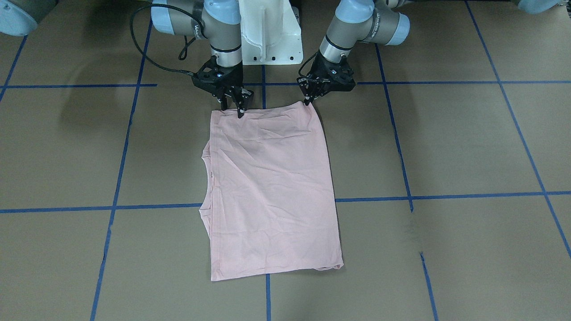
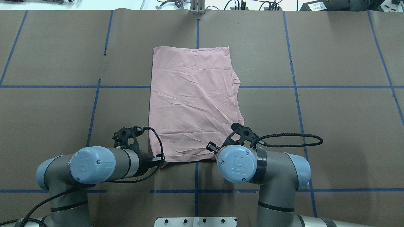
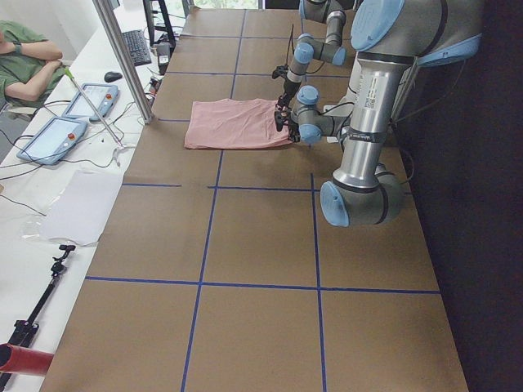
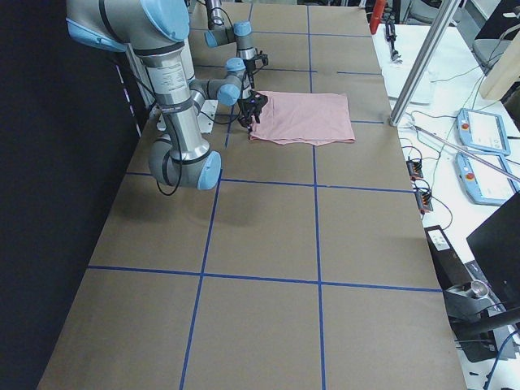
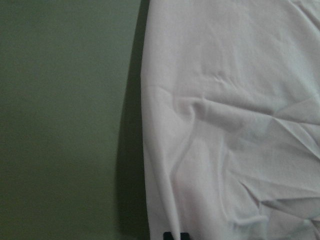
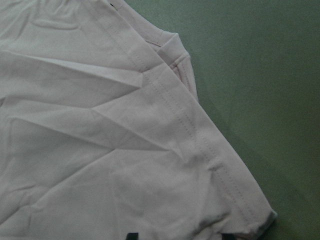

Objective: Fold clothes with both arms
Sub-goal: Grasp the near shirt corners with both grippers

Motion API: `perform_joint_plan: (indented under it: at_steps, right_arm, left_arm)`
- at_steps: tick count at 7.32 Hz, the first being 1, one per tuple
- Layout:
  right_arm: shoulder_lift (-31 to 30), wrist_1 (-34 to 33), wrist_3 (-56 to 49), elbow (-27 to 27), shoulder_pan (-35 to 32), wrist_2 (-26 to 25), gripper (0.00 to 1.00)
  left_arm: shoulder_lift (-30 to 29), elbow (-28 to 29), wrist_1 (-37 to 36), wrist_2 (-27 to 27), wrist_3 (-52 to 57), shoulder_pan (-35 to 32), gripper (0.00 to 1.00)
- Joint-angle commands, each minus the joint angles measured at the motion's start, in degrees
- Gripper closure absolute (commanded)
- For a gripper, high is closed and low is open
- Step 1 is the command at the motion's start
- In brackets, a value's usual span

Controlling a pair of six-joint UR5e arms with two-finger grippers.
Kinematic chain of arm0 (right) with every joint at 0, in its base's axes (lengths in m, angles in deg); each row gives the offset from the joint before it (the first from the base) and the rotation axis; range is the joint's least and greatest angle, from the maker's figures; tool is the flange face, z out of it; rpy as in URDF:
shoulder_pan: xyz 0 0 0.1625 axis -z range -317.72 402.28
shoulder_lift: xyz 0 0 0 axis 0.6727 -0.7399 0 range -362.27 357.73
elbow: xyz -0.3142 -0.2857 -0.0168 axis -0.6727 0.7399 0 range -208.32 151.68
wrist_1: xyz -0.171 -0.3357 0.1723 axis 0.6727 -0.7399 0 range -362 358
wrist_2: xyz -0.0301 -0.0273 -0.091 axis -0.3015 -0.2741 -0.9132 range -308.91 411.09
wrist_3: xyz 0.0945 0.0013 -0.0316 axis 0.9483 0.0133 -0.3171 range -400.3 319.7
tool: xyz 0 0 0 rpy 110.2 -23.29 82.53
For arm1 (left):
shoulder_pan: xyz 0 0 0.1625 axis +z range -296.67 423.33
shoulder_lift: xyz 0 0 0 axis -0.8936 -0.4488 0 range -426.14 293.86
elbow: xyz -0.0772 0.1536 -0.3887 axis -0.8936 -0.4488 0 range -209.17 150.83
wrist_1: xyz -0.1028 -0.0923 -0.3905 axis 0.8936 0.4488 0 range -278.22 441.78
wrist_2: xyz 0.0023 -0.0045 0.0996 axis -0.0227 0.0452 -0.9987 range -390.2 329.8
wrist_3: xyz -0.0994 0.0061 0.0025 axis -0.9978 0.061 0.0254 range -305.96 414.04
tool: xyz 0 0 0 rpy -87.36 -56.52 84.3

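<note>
The pink shirt [image 1: 272, 187] lies folded, plain side up, on the bench [image 1: 446, 142], across a blue tape line [image 1: 446, 196]. The left claw [image 1: 307, 101] is pinched together on one robot-side corner. The right claw [image 1: 232, 109] stands apart over the other corner. From overhead the arms [image 2: 104, 164] hide both. A white pedestal [image 1: 272, 40] stands just behind. Off to one side a person [image 3: 24, 61] sits by two pendants [image 3: 51, 139].
</note>
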Motion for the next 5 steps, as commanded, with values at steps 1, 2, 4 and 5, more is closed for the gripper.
perform_joint_plan:
  at_steps: [1, 2, 4, 5]
  right_arm:
    - [0.3, -0.2, 0.0, 0.9, 0.0, -0.2, 0.36]
    - [0.3, -0.2, 0.0, 1.7, 0.0, -0.2, 0.38]
    - [0.3, -0.3, 0.0, 1.8, 0.0, -0.2, 0.49]
    - [0.4, -0.2, 0.1, 1.8, 0.0, -0.2, 0.83]
  left_arm:
    - [0.1, 0.0, 0.0, -0.1, 0.0, 0.0, 1.0]
    - [0.0, 0.0, 0.0, 0.0, 0.0, 0.0, 1.0]
    - [0.0, 0.0, 0.0, -0.1, 0.0, 0.0, 1.0]
    - [0.0, 0.0, 0.1, -0.1, 0.0, 0.0, 1.0]
